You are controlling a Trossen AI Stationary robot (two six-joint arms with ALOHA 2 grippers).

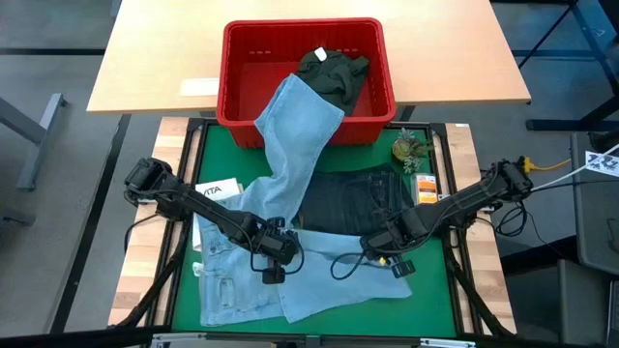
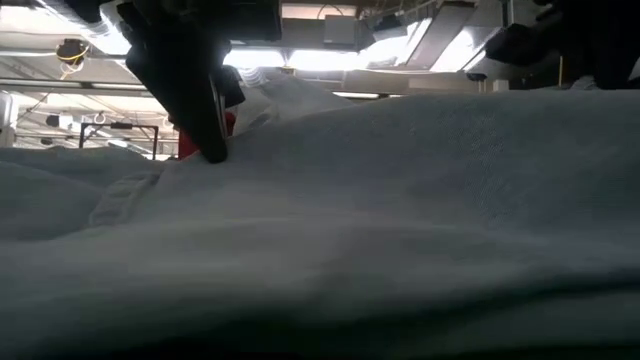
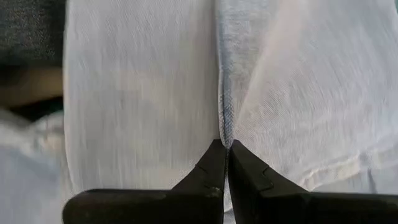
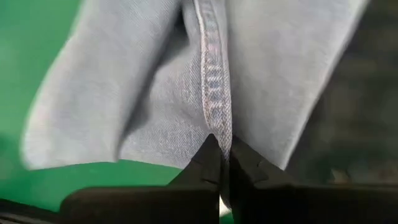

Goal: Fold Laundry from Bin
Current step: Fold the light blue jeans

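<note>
Landmark: red bin (image 1: pixel 242 106), at the far edge of the green mat (image 1: pixel 184 242).

Light blue jeans (image 1: pixel 290 164): 1 leg hangs over the bin's near rim, with its upper end inside the bin. The rest lies spread on the mat well on the near side of the bin, waistband toward the left arm's side.

Dark jeans (image 1: pixel 353 198): flat on the mat just on the near side of the bin, partly under the light blue pair.

Dark olive-green piece (image 1: pixel 334 72): inside the bin, bunched at its far right corner.

Left gripper (image 1: pixel 274 259): down on the light blue jeans, well on the near side of the bin. Fingers (image 3: pixel 211 171) pressed together, pinching a seam ridge of the pale denim.

Right gripper (image 1: pixel 379 253): also well on the near side of the bin, at the jeans' edge next to the dark jeans. Fingers (image 4: pixel 208 158) pressed together on a stitched seam of the blue fabric, green mat visible beside it.

Small plant figure (image 1: pixel 408 150): on the mat just beside the bin's near right corner.
</note>
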